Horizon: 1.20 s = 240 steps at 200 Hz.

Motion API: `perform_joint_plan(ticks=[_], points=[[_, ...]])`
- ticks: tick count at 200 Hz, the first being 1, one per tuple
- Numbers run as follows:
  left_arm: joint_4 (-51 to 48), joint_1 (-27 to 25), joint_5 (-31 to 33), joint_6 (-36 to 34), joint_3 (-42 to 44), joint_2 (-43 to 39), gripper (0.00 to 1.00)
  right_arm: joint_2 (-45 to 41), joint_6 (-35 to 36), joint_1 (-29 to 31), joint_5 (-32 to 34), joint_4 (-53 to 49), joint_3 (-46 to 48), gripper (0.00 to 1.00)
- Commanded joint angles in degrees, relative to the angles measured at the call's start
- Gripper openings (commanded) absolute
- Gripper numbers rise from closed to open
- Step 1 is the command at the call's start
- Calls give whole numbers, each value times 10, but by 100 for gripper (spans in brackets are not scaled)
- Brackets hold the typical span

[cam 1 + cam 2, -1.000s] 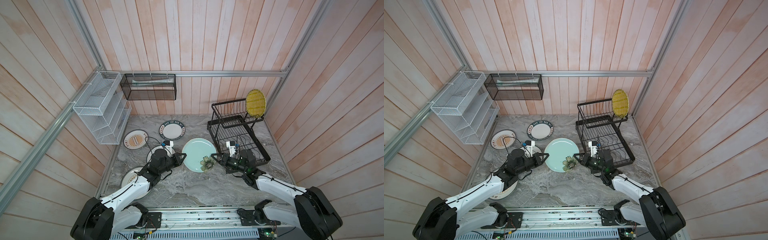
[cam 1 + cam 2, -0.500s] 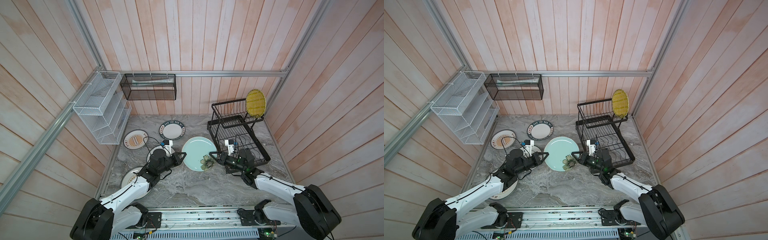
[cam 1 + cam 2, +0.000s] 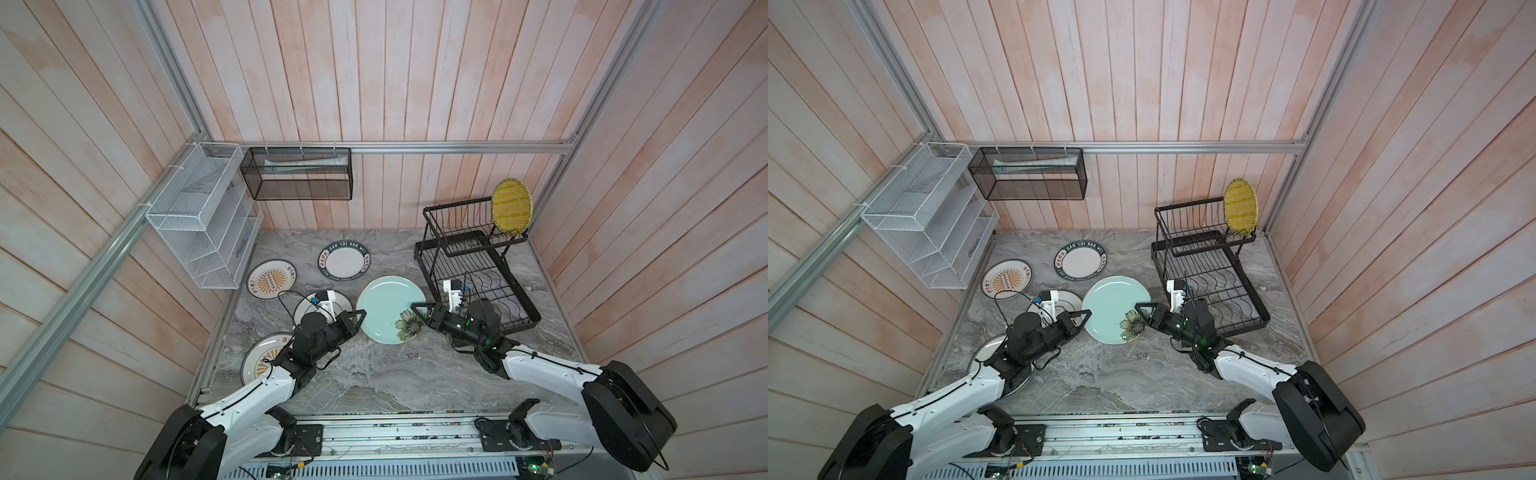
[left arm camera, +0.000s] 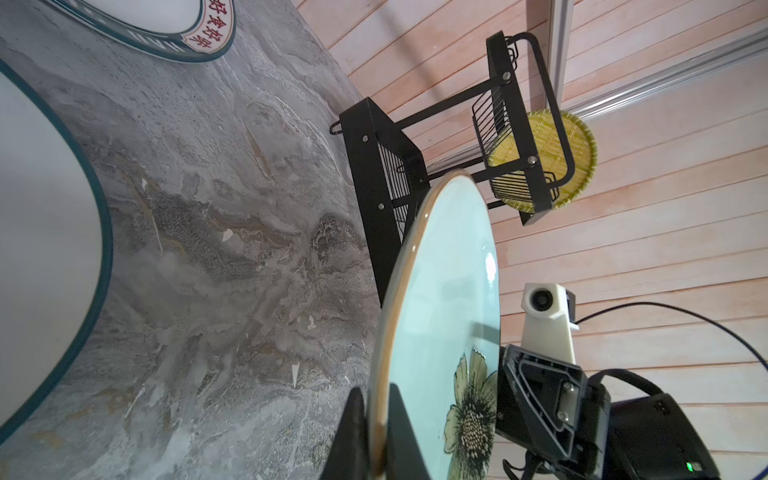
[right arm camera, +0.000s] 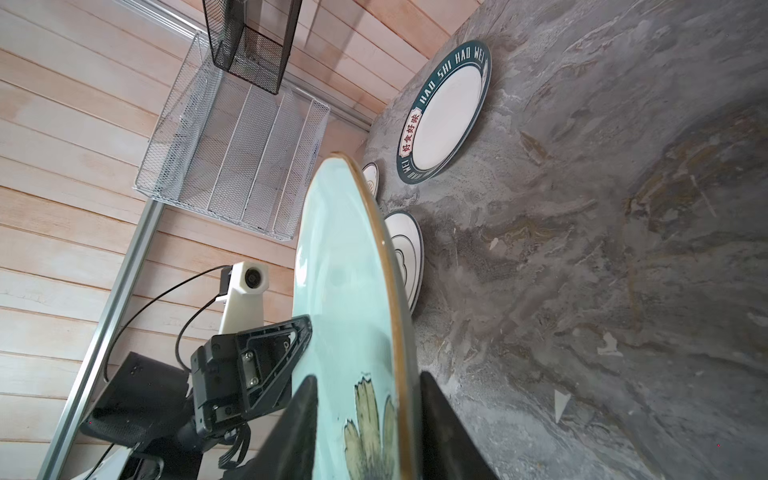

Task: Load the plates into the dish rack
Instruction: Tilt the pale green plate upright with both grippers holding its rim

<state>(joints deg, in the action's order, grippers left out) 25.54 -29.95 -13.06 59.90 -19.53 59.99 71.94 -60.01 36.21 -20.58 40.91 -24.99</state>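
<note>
The pale teal plate (image 3: 388,305) hangs tilted above the middle of the worktop (image 3: 374,374), between the two arms. A second ago it sat almost in the same spot; it has drifted only slightly toward 9 o'clock in both top views.

The left pincer (image 3: 360,318) is at the plate's 9 o'clock rim. In the left wrist view this pincer (image 4: 376,432) is clamped on the rim, one finger on each face, just as before.

The right pincer (image 3: 419,313) is at the 3 o'clock rim, just above the painted flower. Its jaws have widened over the last second. In the right wrist view this pincer (image 5: 368,415) straddles the rim with its fingers spread, and a thin gap shows beside the finger on the plate's underside.

The dish rack (image 3: 457,220) stands at 2 o'clock from the teal plate, unmoved. The yellow woven plate (image 3: 512,205) is upright at the far right end of its upper basket.

The other plates lie flat where they were:
- The lettered-rim plate (image 3: 344,261) is at 11 o'clock from the teal one.
- One sunburst plate (image 3: 272,279) is at 10 o'clock.
- The white ringed plate (image 3: 341,302) lies just beside and partly under the left wrist.
- The second sunburst plate (image 3: 262,357) lies at 8 o'clock, partly hidden by the left arm.
</note>
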Motion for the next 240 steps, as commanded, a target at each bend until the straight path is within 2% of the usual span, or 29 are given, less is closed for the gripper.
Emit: perform_joint_plan(ticks=[1,141,172,205,240], points=[[93,-20,9,19,-1,-17,0,1,-6,31,-32,64,-35,42],[116,-61,105,-10,13,-50,0,36,-15,60,-24,81,-53,43],[113,-65,112,-8,15,-51,0,34,-19,61,-14,84,-50,32],[109,-68,114,-9,14,-50,0,34,-14,61,-12,80,-53,14],[84,-67,111,-13,6,-58,0,32,-13,59,-7,79,-54,3]])
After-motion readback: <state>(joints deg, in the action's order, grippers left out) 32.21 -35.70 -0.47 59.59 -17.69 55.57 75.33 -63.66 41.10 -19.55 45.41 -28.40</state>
